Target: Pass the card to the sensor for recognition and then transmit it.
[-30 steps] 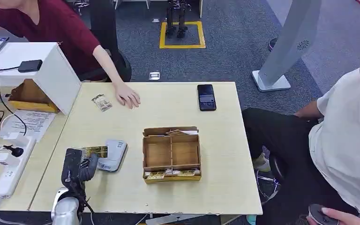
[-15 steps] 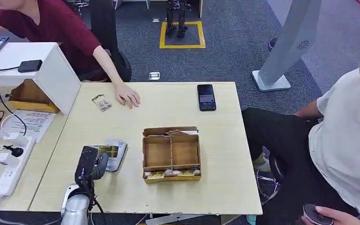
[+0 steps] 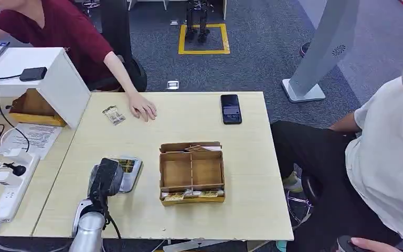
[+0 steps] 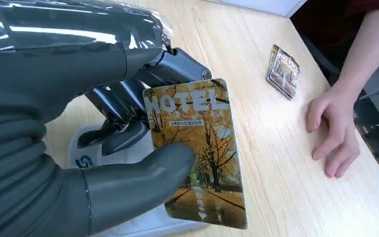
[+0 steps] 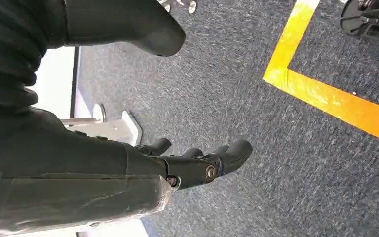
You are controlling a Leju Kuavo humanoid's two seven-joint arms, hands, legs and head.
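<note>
The step in hand was the recognition one: the left hand (image 3: 106, 178) held the hotel key card (image 4: 197, 153) over the grey card reader (image 3: 131, 171) near the front left of the table (image 3: 252, 199). In the left wrist view the thumb (image 4: 143, 182) pressed the card's printed face while the darker fingers (image 4: 123, 106) backed it from behind, so the hand was closed in a pinch on the card. The card sat tilted above the reader's pale top; whether it touched the reader I could not tell.

The right hand (image 5: 197, 163) hung beside the body above the carpet, its fingers loosely apart and nothing in them.

By my judgement the reading was under way or about to be, and the handover was not yet done. The next move seemed to call for bringing the card flat and close to the reader, then carrying it across the table toward the person's hand (image 3: 142, 108), which rested palm down near the far edge, just beside a second card (image 3: 114, 115). The pinch was on the card's left side, so a firm grip would matter during the carry.
</note>
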